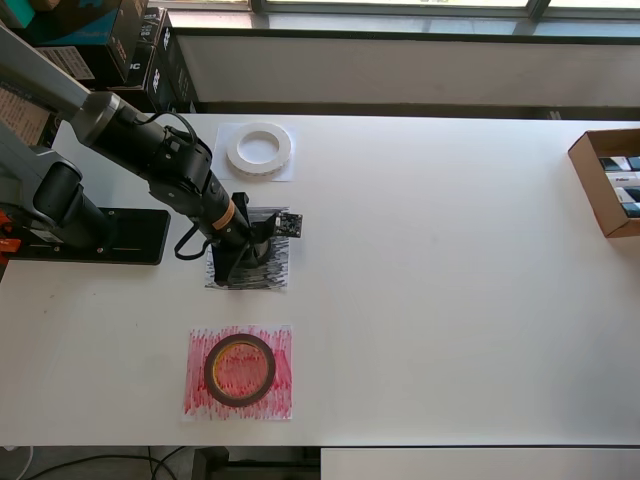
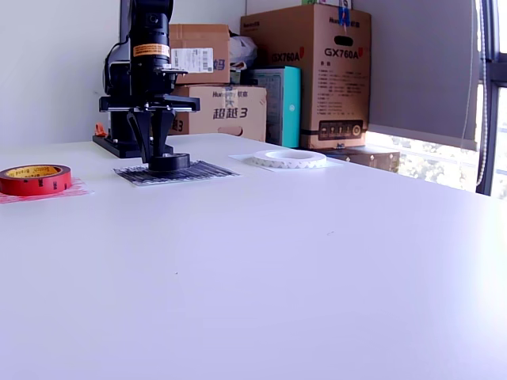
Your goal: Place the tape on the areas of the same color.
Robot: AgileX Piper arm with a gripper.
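Black roll (image 2: pixel 169 162) flat on black sheet (image 2: pixel 198 170), axis vert; gripper (image 2: pixel 156 150) prob touching.

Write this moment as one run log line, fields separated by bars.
white roll: on white sheet | red roll: on red sheet | black roll: on black sheet, fingers around it

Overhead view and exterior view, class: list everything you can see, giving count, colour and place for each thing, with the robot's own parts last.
white tape roll: one, white, on the white sheet, far side of the table.
black tape roll: one, black, on the black-scribbled sheet, middle.
red tape roll: one, dark red with yellowish core, on the red-scribbled sheet, near edge.
table: one, white.
open box: one, brown, overhead view's right edge.
stacked cartons: several, brown and teal, behind the table.
arm: one, black and grey, overhead view's left.
pincer: one, black, fingers around the black roll.
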